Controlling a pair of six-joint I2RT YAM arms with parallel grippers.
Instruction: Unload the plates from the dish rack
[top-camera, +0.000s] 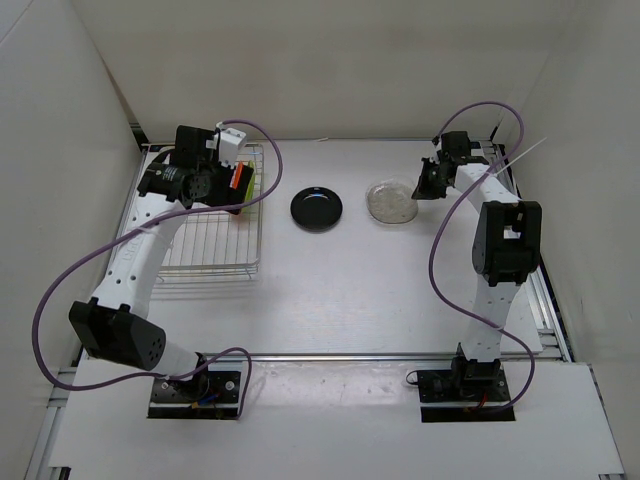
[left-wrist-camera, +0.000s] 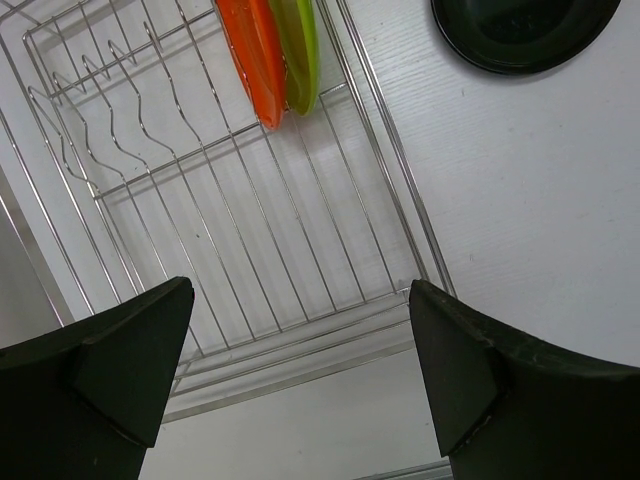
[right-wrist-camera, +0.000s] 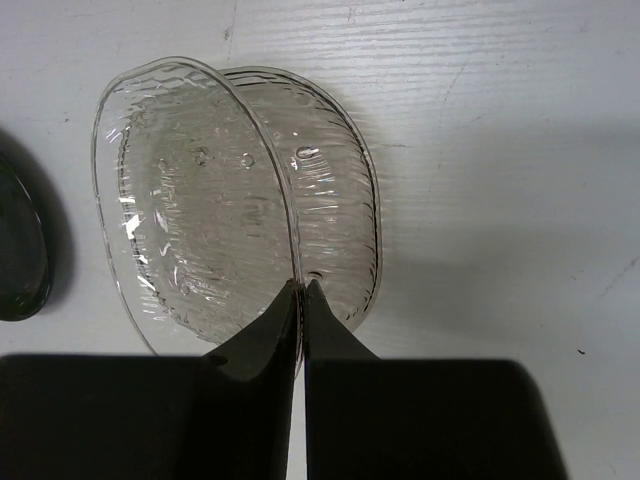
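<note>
The dish rack (top-camera: 212, 232), thin silver wire with a grid base and wavy slot dividers, sits on the left of the white, faintly grained counter (top-camera: 340, 290). Only the left wrist view shows its load clearly: a glossy orange plate (left-wrist-camera: 250, 60) and a lime green plate (left-wrist-camera: 298, 50) stand on edge, pressed side by side, at the rack's far end. The left fingers (left-wrist-camera: 110, 370), matte black wedges, are spread wide above the rack, holding nothing. A shiny black plate (top-camera: 316, 208) lies flat on the counter between the rack and the clear plate (right-wrist-camera: 220, 200). The right wrist view reveals that plate's rippled, translucent surface, and the right fingers (right-wrist-camera: 262, 345) are pinched on its near rim.
</note>
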